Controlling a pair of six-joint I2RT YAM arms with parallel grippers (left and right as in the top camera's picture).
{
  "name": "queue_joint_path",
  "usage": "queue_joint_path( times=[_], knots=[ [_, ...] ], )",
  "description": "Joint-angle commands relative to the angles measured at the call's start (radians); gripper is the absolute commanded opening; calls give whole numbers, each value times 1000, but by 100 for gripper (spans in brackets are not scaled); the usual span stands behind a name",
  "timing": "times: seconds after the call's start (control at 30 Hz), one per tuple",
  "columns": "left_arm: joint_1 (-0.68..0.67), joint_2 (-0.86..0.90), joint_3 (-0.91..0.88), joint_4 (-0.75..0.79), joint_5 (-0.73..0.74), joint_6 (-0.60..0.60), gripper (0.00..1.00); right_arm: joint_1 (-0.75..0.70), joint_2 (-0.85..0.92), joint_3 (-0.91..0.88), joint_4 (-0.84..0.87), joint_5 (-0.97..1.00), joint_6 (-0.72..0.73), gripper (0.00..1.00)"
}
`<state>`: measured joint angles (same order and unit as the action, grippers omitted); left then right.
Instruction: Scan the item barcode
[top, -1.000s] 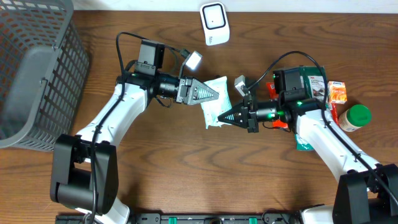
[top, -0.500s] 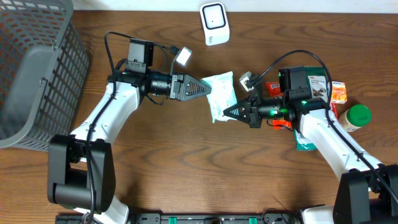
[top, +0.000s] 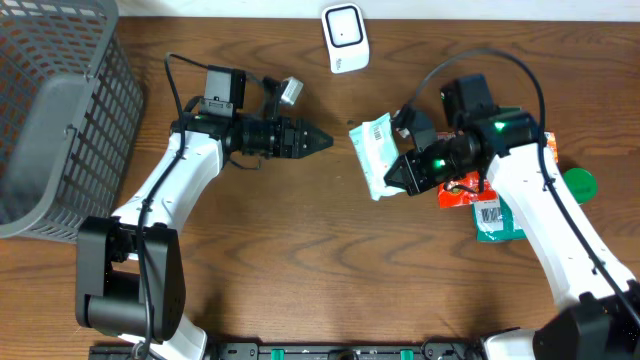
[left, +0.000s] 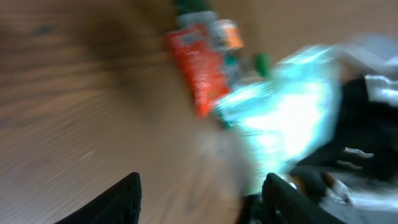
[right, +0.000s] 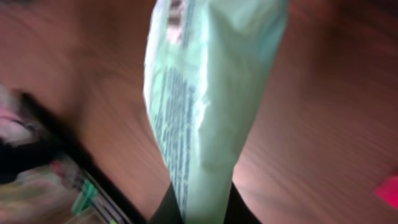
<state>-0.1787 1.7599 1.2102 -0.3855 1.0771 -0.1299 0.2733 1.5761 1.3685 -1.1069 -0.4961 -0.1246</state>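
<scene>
My left wrist view is blurred: the pale green plastic pouch (left: 283, 118) and red packet (left: 199, 68) are unreadable there.

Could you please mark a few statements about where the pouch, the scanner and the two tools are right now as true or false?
1. The right tool grips the pale green pouch. True.
2. The left tool also grips the pouch. False: it is open, empty and apart from the pouch.
3. The white scanner stands on the table, clear of both tools. True.
4. The pouch lies in the grey basket. False: the basket is far to the left, and the pouch is in the right tool's grip.
</scene>
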Motion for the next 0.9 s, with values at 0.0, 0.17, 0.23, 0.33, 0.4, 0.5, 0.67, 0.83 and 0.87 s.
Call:
queue_joint_path(
  times=[0.0, 0.17, 0.23, 0.33, 0.4, 0.5, 0.67, 0.83, 0.87],
  knots=[
    [2, -2, -4, -73, -340, -52, 63, 67, -3, 111, -101, 362, -11, 1],
    [3, -2, -4, -204, -724, -150, 63, 165, 11, 118, -150, 632, 1, 1],
    [3, -2, -4, -239, -829, -161, 63, 200, 34, 118, -144, 757, 3, 1],
    [7, -7, -4, -270, -969, -186, 63, 237, 70, 119, -121, 887, 12, 1],
    [11, -24, -2, -272, -1041, -192, 63, 248, 99, 137, -110, 925, 27, 1],
    [18, -66, 8, -273, -1150, -240, 63, 238, 158, 237, -175, 921, 35, 1],
    [44, -176, 27, -254, -1277, -294, 71, 221, 332, 600, -393, 921, 14, 1],
    [63, -212, 27, -258, -1299, -294, 83, 221, 496, 916, -488, 934, -17, 1],
    [63, -212, 27, -264, -1299, -294, 84, 221, 524, 961, -483, 939, -37, 1]
  ],
)
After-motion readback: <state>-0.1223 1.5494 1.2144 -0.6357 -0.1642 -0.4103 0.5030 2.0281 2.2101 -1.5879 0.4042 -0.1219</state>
